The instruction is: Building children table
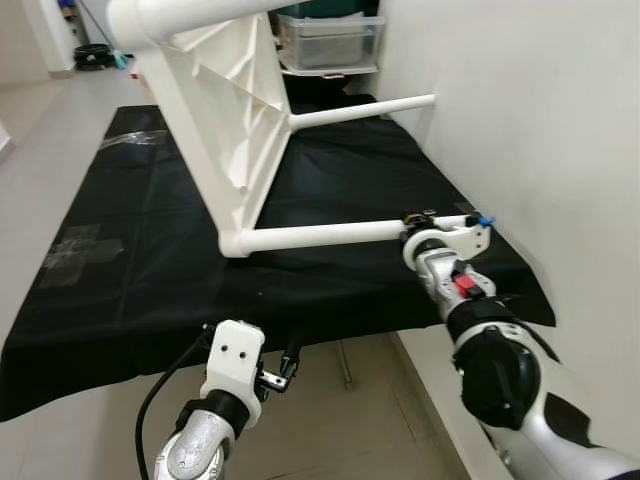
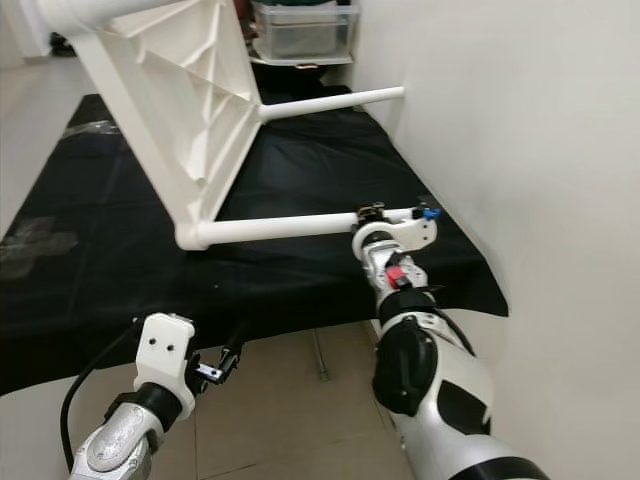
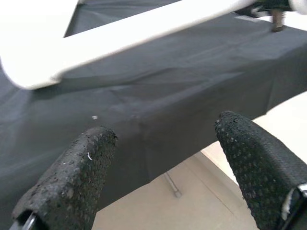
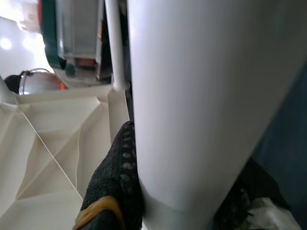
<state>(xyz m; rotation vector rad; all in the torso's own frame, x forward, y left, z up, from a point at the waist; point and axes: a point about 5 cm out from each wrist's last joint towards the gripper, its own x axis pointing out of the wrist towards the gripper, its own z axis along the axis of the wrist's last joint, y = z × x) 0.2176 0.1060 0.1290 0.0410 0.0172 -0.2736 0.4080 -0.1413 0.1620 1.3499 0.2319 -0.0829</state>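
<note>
Nearest the wall, the right gripper (image 1: pixel 425 226) clamps the free end of the table leg (image 1: pixel 320 236), its axis running to the tipped tabletop (image 1: pixel 225 110); left gripper (image 1: pixel 285 368) idles open.

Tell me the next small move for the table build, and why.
Probably keep the right gripper shut on the near table leg and turn it to seat it in the corner socket of the tabletop, which stands on edge on the black cloth. The left gripper hangs open, free to steady.

Right tool (image 1: pixel 428 222) extended forward, fingers clamped; left tool (image 1: pixel 285 368) low, fingers spread.
</note>
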